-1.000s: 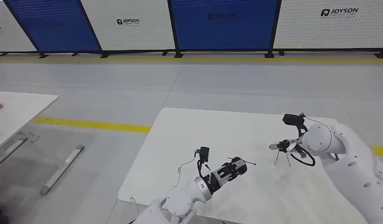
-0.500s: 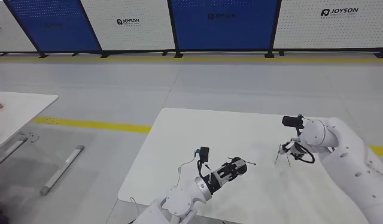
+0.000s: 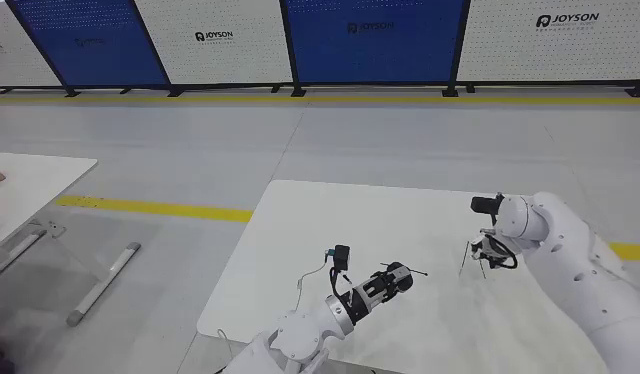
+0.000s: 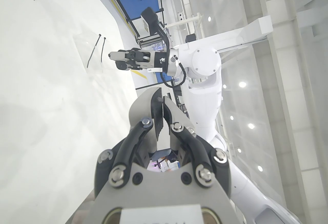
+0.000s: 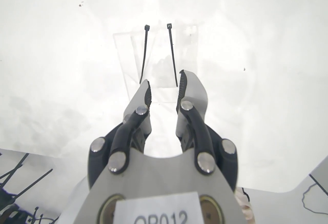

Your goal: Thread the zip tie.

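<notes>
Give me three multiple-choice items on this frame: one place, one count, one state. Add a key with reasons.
1. Where do the black zip ties ahead of the right gripper lie?
A) on a clear sheet on the table
B) in a blue bin
C) hung on the wall panels

2. How many zip ties lie on that clear sheet?
A) one
B) two
C) four

3. How do the right gripper's jaws stand?
A) shut on a tie
B) shut, empty
C) open, nothing between them

Key:
1 A: the right wrist view shows them on the transparent sheet on the white table.
2 B: two lie side by side, heads away from the gripper.
3 C: a plain gap shows between the jaws and nothing is gripped.
</notes>
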Available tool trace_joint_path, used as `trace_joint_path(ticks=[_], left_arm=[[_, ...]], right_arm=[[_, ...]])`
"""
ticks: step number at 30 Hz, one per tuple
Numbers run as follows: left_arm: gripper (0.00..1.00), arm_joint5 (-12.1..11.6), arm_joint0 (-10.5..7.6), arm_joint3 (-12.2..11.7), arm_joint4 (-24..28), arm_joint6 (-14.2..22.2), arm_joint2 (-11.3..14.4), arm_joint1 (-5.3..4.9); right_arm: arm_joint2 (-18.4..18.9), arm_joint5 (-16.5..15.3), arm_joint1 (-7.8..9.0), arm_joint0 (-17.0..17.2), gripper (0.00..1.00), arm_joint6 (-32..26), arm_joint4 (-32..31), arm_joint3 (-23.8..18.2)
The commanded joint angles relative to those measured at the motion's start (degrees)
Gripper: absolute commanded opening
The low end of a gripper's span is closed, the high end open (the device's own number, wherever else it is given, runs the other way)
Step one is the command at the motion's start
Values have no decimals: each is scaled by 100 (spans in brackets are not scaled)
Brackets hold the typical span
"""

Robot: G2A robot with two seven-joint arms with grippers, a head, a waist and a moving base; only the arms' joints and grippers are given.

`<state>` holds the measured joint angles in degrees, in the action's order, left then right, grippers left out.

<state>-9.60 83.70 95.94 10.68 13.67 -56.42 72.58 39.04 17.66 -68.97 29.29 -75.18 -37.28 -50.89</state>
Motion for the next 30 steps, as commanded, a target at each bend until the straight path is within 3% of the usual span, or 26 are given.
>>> trace_joint_path(ticks=[1,8,30], left_arm=[[0,0,0,0,0,0,0,0],[0,0,0,0,0,0,0,0],[0,0,0,0,0,0,0,0]], right_arm=[[-43,7,-48,-46,27,12,2,123],[-202,109,-256,-224,27,135,-14,567],[-552,-141,-889,-597,25,406,15,1911]])
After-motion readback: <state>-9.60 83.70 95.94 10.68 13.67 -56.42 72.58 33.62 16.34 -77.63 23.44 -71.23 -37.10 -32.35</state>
